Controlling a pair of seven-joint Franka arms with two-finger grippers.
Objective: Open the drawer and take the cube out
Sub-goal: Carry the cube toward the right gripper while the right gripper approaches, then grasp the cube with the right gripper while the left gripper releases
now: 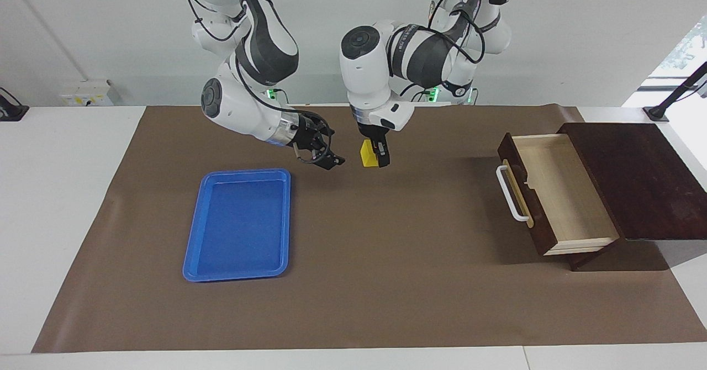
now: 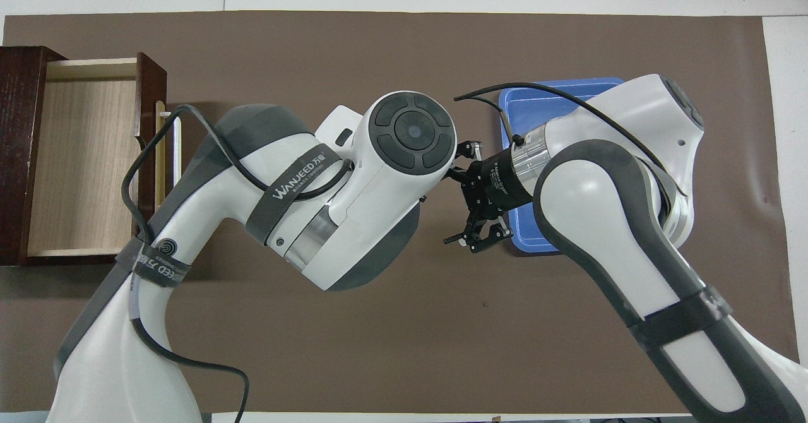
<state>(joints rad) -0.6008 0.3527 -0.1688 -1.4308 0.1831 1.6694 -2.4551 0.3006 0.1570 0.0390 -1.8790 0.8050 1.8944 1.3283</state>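
The drawer (image 1: pixel 558 193) stands pulled open out of its dark wooden box (image 1: pixel 635 176) at the left arm's end of the table, and its pale interior is bare. It also shows in the overhead view (image 2: pixel 82 164). My left gripper (image 1: pixel 374 159) is shut on the yellow cube (image 1: pixel 367 154) and holds it up over the brown mat, between the drawer and the tray. My right gripper (image 1: pixel 326 159) is open, close beside the cube and pointing at it, apart from it. In the overhead view the left wrist hides the cube and the left gripper, while the right gripper (image 2: pixel 464 211) shows.
A flat blue tray (image 1: pixel 240 223) lies on the brown mat (image 1: pixel 386 281) toward the right arm's end, and shows partly under the right arm in the overhead view (image 2: pixel 543 95). The drawer's white bar handle (image 1: pixel 508 193) juts toward the table's middle.
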